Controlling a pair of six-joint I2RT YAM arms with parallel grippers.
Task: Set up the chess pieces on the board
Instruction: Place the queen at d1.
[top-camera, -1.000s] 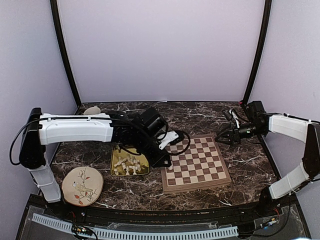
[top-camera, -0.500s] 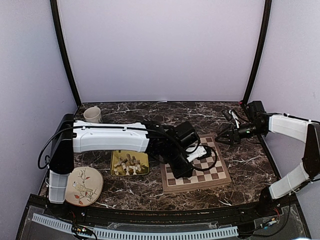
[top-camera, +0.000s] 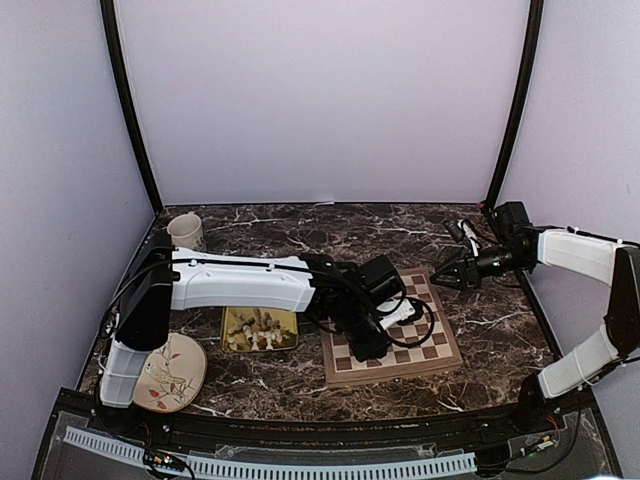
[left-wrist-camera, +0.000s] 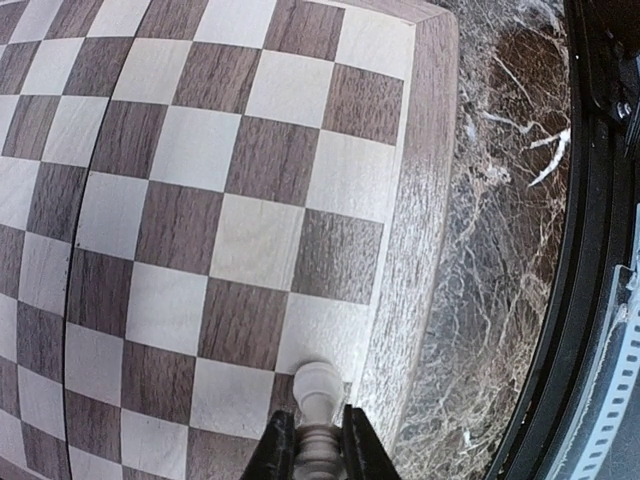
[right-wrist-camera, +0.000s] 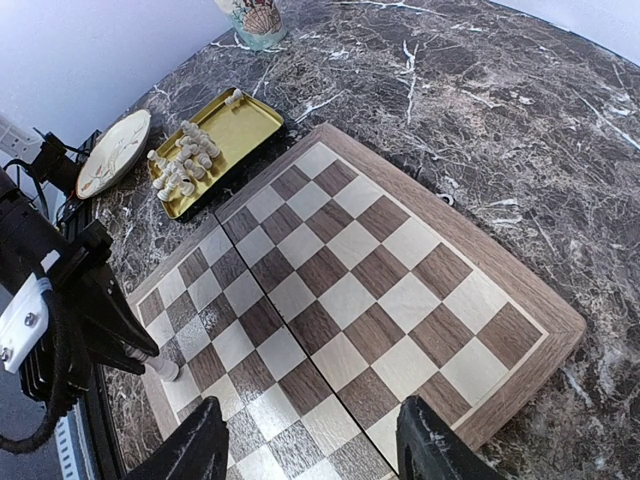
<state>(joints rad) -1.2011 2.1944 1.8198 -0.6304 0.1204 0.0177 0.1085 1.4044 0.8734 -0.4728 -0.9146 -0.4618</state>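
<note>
My left gripper (top-camera: 366, 344) is shut on a cream-white pawn (left-wrist-camera: 318, 398), holding it by its stem between the two black fingers (left-wrist-camera: 276, 452). It hangs low over an edge square of the board (top-camera: 428, 322), next to the tan frame (left-wrist-camera: 415, 250). I cannot tell whether it touches the square. The right wrist view also shows the pawn (right-wrist-camera: 163, 369) under the left gripper. The other chess pieces (top-camera: 256, 327) lie heaped in the gold tray (top-camera: 232, 312), left of the board. My right gripper (top-camera: 446, 277) is open and empty above the board's far right corner.
A round bird plate (top-camera: 165, 372) lies at the near left. A cup (top-camera: 185, 231) stands at the far left. The left arm reaches over the tray and the board's left side. The black table rim (left-wrist-camera: 600, 250) runs close to the board's edge.
My left arm swung right from beside the tray out over the board with the pawn, then settled over the board's near left squares. The right arm has not moved.
</note>
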